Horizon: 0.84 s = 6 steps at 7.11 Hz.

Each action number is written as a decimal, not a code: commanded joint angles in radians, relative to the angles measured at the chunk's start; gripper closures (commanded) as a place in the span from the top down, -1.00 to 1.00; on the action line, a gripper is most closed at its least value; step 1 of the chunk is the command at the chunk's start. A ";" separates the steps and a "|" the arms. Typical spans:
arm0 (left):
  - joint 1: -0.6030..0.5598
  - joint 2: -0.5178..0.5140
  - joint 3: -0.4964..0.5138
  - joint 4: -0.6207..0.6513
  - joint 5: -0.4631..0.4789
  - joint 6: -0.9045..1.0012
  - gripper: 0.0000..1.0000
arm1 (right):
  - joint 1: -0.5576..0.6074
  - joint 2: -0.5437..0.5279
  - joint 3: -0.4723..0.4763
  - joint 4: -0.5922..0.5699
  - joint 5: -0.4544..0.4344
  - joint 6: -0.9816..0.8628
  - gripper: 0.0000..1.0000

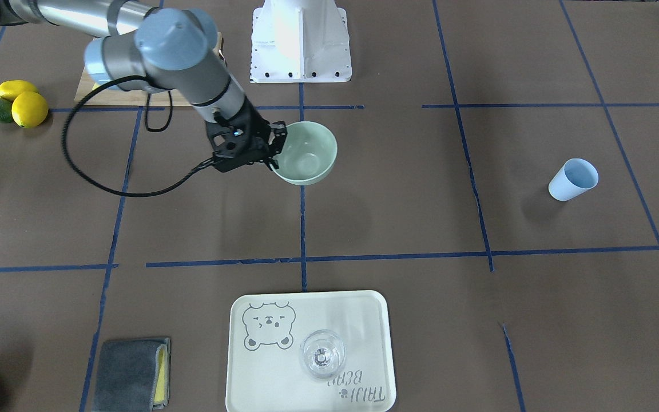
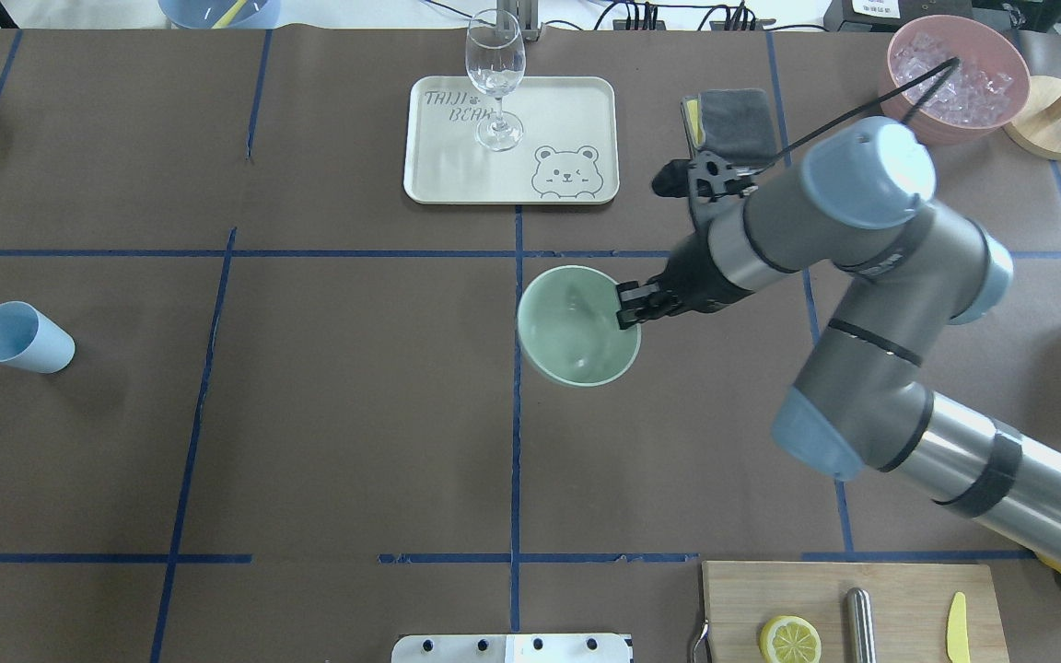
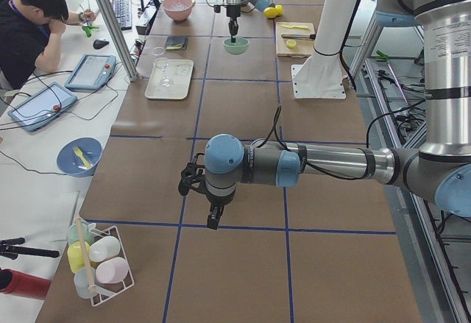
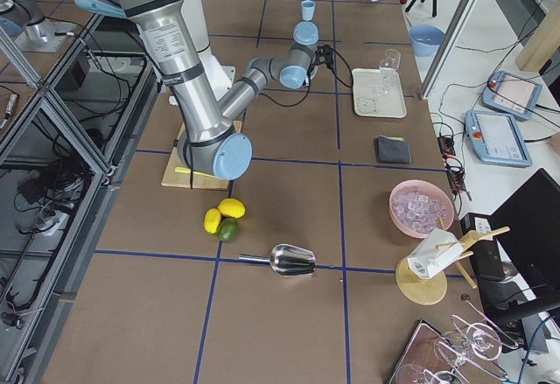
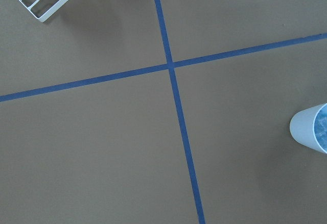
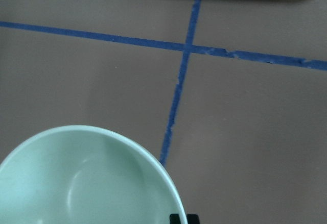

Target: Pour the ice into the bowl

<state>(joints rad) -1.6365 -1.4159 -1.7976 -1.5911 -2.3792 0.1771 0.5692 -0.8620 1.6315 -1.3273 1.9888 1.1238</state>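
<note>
The pale mint-green bowl (image 2: 577,324) is near the table's middle and holds nothing; it also shows in the front view (image 1: 306,153) and the right wrist view (image 6: 87,178). My right gripper (image 2: 627,304) is shut on the bowl's rim on the side toward the arm, one finger inside and one outside. The ice (image 2: 959,74) is a heap of clear cubes in a pink container (image 2: 1009,106) at the far right corner, apart from the bowl. My left gripper (image 3: 210,216) hangs over bare table at the left end; it is open.
A cream tray (image 2: 438,175) with a wine glass (image 2: 495,78) and a grey cloth (image 2: 738,115) lie beyond the bowl. A blue cup (image 2: 22,337) is far left. A cutting board (image 2: 899,617) with a lemon half, lemons (image 1: 29,109) and a metal scoop (image 4: 293,260) are on the right.
</note>
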 commanded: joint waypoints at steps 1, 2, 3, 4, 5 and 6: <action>0.000 0.000 0.000 0.002 0.000 -0.001 1.00 | -0.090 0.345 -0.392 -0.061 -0.137 0.120 -1.00; 0.000 0.002 0.000 0.003 0.000 0.001 1.00 | -0.116 0.385 -0.462 -0.034 -0.169 0.123 -1.00; 0.000 0.002 0.000 0.005 0.000 -0.001 1.00 | -0.133 0.385 -0.478 -0.029 -0.179 0.152 -1.00; 0.000 0.000 0.000 0.003 0.000 -0.001 1.00 | -0.140 0.385 -0.484 -0.029 -0.179 0.184 -1.00; 0.000 0.000 0.000 0.003 0.000 0.001 1.00 | -0.143 0.382 -0.487 -0.027 -0.179 0.188 -0.86; 0.000 0.002 0.000 0.003 0.000 -0.001 1.00 | -0.143 0.382 -0.487 -0.027 -0.179 0.188 -0.82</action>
<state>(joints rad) -1.6368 -1.4153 -1.7978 -1.5875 -2.3792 0.1770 0.4294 -0.4805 1.1486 -1.3556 1.8111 1.3052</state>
